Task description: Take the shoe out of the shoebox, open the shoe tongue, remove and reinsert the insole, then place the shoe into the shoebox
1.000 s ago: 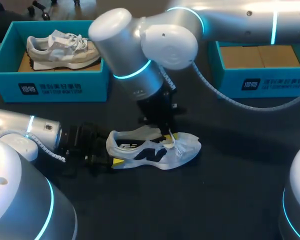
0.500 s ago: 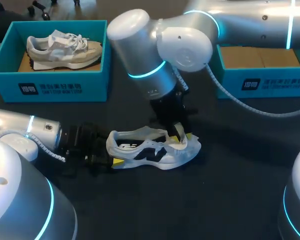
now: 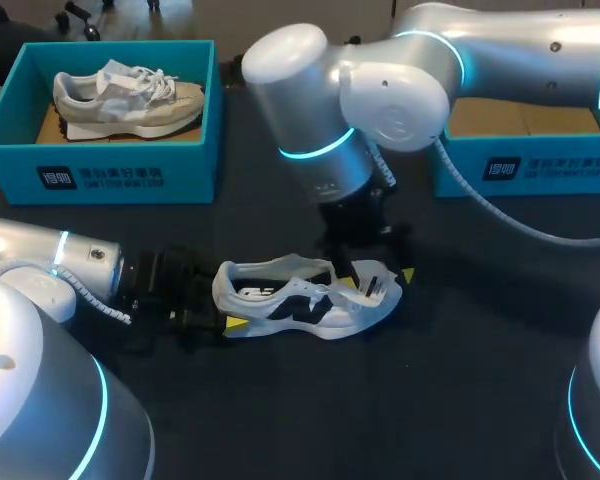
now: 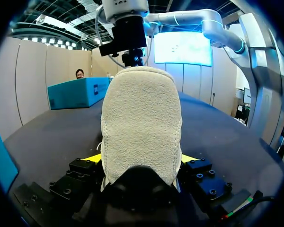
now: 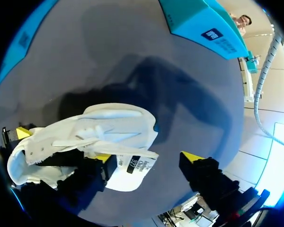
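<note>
Two fingers [image 4: 92, 157] of left claw [image 4: 141, 158] clamp white shoe [image 4: 141, 118] heel; right claw [image 5: 147, 156] gapes wide.

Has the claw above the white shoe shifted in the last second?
Yes. The right gripper slid along the still white shoe toward its toe, nearer the right shoebox.

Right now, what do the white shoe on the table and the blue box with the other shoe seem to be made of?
White shoe: soft textile, heel fuzzy and matte like suede or fleece, cannot tell which. Blue box: likely cardboard, matte walls, brown floor showing inside.
</note>
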You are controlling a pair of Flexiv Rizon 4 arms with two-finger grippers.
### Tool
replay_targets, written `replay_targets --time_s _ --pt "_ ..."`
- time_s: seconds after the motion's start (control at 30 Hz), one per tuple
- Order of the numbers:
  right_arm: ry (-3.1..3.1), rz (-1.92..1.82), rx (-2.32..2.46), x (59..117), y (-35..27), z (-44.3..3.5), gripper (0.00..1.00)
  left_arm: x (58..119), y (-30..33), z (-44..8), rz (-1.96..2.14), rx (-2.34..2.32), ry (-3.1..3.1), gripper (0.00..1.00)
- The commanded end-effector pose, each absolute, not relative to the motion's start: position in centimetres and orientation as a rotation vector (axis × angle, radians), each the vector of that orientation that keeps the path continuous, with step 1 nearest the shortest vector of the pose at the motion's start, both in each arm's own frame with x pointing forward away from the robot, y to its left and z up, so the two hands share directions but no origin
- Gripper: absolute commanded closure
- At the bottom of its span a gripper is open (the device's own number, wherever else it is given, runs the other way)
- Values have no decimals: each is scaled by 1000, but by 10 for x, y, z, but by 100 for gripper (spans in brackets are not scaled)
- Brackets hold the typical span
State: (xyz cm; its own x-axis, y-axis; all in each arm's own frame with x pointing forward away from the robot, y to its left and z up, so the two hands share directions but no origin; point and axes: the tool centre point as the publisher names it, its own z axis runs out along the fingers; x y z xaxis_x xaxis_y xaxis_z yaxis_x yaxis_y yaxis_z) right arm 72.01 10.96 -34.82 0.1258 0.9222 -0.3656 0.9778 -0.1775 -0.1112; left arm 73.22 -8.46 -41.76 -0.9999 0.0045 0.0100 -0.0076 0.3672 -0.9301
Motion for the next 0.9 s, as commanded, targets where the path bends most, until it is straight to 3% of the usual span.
replay_targets --time_s 0.03,0.9 --pt "1918 -508 2258 720 101 -354 0 732 -84 -417 1757 5 -2591 100" --pt "2196 -394 1846 769 132 -303 0 732 -84 -417 1757 5 -2591 100"
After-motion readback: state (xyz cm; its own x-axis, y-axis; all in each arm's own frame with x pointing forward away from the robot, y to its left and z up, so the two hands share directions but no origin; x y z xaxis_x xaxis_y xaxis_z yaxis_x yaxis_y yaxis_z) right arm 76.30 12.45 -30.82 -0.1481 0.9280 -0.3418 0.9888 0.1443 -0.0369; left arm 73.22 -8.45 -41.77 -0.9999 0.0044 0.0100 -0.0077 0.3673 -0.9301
